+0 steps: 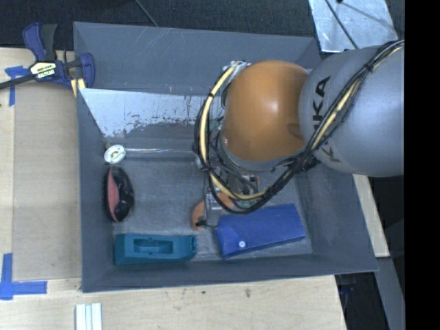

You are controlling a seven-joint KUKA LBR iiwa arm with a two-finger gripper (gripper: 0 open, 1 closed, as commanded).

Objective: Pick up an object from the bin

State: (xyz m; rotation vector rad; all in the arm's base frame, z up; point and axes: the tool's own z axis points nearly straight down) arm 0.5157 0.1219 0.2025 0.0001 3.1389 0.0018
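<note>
While my gripper [212, 210] hangs low just left of the blue pouch [265, 229], beside a small orange piece [199, 216], I cannot tell its opening.

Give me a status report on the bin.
Gripper low in the bin, at a small orange piece. Blue pad and teal block flank it closely. Black-red oval thing lies well apart.

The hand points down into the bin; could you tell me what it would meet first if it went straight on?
Probably the small orange-brown thing just under the hand, beside the blue pad; depth is unclear.
</note>
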